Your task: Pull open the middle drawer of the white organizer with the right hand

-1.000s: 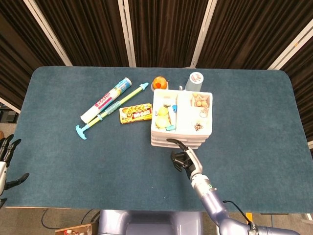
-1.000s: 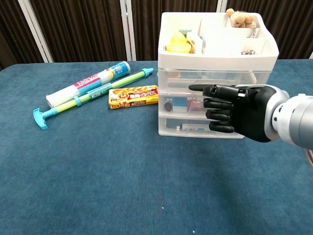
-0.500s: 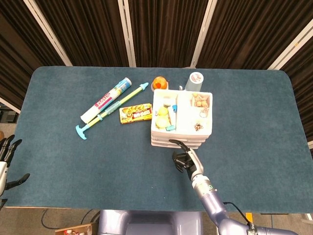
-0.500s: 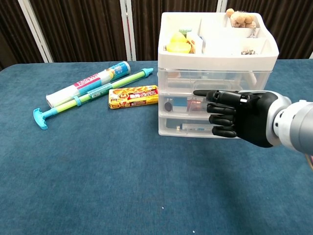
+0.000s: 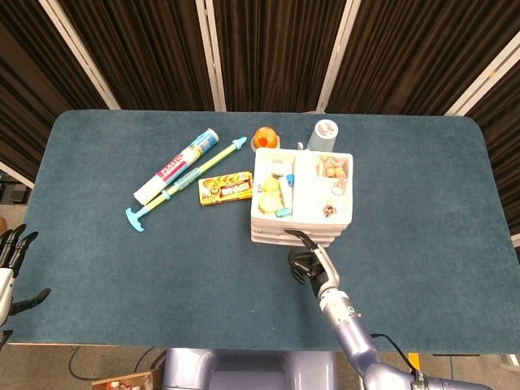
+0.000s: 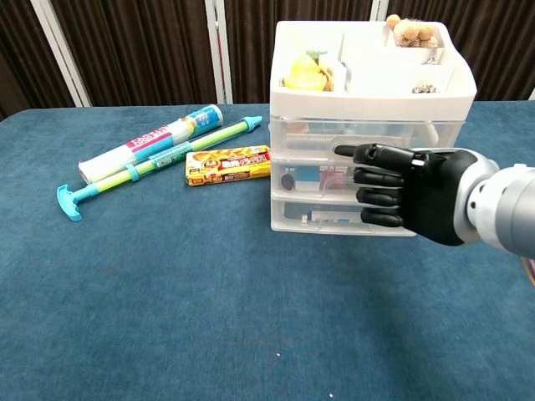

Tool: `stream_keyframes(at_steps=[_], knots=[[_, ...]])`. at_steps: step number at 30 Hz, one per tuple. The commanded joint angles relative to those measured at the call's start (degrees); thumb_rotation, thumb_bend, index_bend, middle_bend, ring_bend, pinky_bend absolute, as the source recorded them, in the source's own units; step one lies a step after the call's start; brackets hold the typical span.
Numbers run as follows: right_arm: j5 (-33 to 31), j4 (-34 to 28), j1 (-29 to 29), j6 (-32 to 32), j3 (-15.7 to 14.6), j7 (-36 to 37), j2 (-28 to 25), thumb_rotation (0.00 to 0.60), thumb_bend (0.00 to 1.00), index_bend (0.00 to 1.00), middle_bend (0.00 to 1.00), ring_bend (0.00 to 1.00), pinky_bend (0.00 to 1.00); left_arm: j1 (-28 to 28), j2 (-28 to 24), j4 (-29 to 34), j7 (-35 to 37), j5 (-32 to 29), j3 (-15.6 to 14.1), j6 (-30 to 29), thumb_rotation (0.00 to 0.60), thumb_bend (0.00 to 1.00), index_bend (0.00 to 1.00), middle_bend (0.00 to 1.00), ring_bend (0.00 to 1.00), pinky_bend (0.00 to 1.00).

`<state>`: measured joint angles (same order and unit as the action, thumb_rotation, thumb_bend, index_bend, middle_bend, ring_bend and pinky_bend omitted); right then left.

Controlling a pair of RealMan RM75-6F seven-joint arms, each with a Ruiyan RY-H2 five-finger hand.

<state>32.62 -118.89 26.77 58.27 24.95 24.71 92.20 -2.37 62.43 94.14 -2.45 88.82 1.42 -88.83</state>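
The white organizer (image 6: 368, 92) stands at the table's middle right, with small items in its top tray and three clear drawers below. Its middle drawer (image 6: 305, 177) sits flush with the other two. My black right hand (image 6: 410, 192) hovers in front of the middle and lower drawers, index finger pointing left and the other fingers curled, holding nothing. Whether it touches the drawer front I cannot tell. From above, the right hand (image 5: 307, 262) is just before the organizer (image 5: 301, 199). My left hand (image 5: 10, 260) hangs off the table's left edge, fingers spread, empty.
Left of the organizer lie a yellow snack pack (image 6: 228, 164), a blue-green water squirter (image 6: 159, 163) and a white tube (image 6: 150, 144). Behind the organizer are an orange object (image 5: 264, 136) and a can (image 5: 323, 134).
My right hand has shifted slightly right in front of the drawers, dipping and rising again. The middle drawer has not moved. The left hand has barely moved.
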Motion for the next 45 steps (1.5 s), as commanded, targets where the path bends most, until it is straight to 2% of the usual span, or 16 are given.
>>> stream_keyframes(at_steps=[1, 7, 26, 28, 31, 34, 37, 45], knots=[[-0.87, -0.21, 0.57, -1.07, 0.60, 0.36, 0.28, 0.600, 0.66, 0.12, 1.00, 0.90, 0.94, 0.00, 0.01, 0.00, 0.01, 0.08, -0.10, 0.01, 0.600, 0.03, 0.09, 0.00, 0.01, 0.16], [-1.83, -1.11, 0.58, -1.75, 0.25, 0.27, -0.16, 0.600, 0.66, 0.18, 1.00, 0.90, 0.94, 0.02, -0.21, -0.07, 0.48, -0.15, 0.00, 0.01, 0.600, 0.03, 0.09, 0.00, 0.01, 0.16], [1.64, -5.04, -2.47, -4.69, -3.18, 2.13, -3.41, 0.600, 0.66, 0.19, 1.00, 0.90, 0.94, -0.08, 0.08, -0.14, -0.24, -0.07, -0.03, 0.09, 0.600, 0.03, 0.09, 0.00, 0.01, 0.16], [1.95, -5.18, -2.69, -4.83, -3.71, 2.18, -3.53, 0.600, 0.66, 0.18, 1.00, 0.89, 0.94, -0.08, 0.10, -0.16, -0.26, -0.09, -0.05, 0.11, 0.600, 0.03, 0.09, 0.00, 0.01, 0.16], [2.37, -5.00, -2.68, -4.99, -4.81, 1.42, -3.75, 0.600, 0.66, 0.08, 0.99, 0.87, 0.91, -0.06, 0.09, -0.13, -0.25, -0.18, 0.00, 0.06, 0.600, 0.03, 0.09, 0.00, 0.01, 0.16], [3.19, -5.03, -2.55, -5.12, -6.39, -0.14, -4.23, 0.600, 0.66, 0.00, 0.92, 0.81, 0.84, -0.04, 0.03, -0.16, -0.15, -0.30, 0.05, 0.06, 0.600, 0.03, 0.09, 0.00, 0.01, 0.16], [4.17, -5.58, -2.47, -5.27, -7.89, -1.72, -4.95, 0.600, 0.64, 0.00, 0.88, 0.77, 0.79, -0.06, -0.02, -0.15, -0.02, -0.42, 0.07, 0.16, 0.600, 0.03, 0.09, 0.00, 0.01, 0.16], [8.34, -8.53, -3.44, -3.07, -12.06, -5.86, -6.58, 0.600, 0.62, 0.00, 0.87, 0.76, 0.78, -0.04, 0.02, -0.18, -0.20, -0.07, -0.02, -0.04, 0.600, 0.03, 0.09, 0.00, 0.01, 0.16]])
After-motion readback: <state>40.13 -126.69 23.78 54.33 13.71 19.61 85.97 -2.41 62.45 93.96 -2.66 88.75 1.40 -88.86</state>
